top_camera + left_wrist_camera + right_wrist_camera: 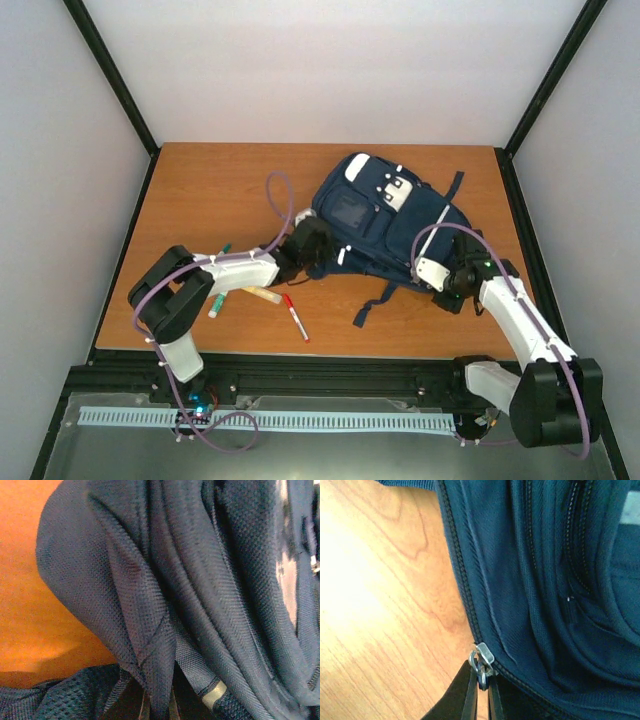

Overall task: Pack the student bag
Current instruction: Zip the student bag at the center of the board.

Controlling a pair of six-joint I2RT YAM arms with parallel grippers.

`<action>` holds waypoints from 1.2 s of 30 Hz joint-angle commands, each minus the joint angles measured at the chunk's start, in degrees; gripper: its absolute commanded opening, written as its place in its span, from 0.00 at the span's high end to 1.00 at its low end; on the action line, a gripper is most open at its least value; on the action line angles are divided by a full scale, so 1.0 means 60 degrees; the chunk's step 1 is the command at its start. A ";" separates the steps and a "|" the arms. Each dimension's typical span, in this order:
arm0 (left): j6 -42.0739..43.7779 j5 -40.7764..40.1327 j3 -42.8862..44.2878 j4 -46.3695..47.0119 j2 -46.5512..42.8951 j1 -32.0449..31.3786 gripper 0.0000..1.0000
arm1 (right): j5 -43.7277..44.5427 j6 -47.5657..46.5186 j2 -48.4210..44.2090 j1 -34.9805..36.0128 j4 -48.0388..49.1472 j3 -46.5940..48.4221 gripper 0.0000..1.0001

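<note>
One student bag (385, 215); left tool (322, 250) tight on fabric (165, 630), right tool (481, 692) tight on one zipper pull (483, 666).

We're over the orange-brown wooden worktop (200, 190): the navy blue fabric backpack (385, 215) lies centre-right, and front-left lie a red-capped white marker (296, 318), a yellowish tube (262, 294) and a green-tipped white pen (216, 303).

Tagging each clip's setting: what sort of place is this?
Probably a lab robot test cell, not a classroom: blank white panels in a black frame enclose a wooden table, with two robot arms mounted at its near edge.
</note>
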 commanded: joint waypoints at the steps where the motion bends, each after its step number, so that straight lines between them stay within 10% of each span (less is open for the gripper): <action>1: 0.1487 0.0061 0.1125 -0.0438 0.0031 0.1176 0.99 | 0.0367 0.1088 0.0769 0.0283 -0.0830 0.0729 0.97; 26: 0.2502 0.1797 0.1143 -0.0090 0.0226 0.3253 0.99 | 0.0914 0.1819 0.2747 -0.0378 -0.1593 0.1843 0.97; 31: 0.1542 0.1150 0.0702 -0.1780 -0.1150 0.2691 0.34 | 0.0590 0.2526 0.2562 0.1260 -0.1794 0.1875 0.97; 36: 0.0390 0.0605 -0.0332 -0.3076 -0.3054 0.1569 0.26 | 0.0230 0.3319 0.3035 0.2839 -0.1674 0.2136 0.97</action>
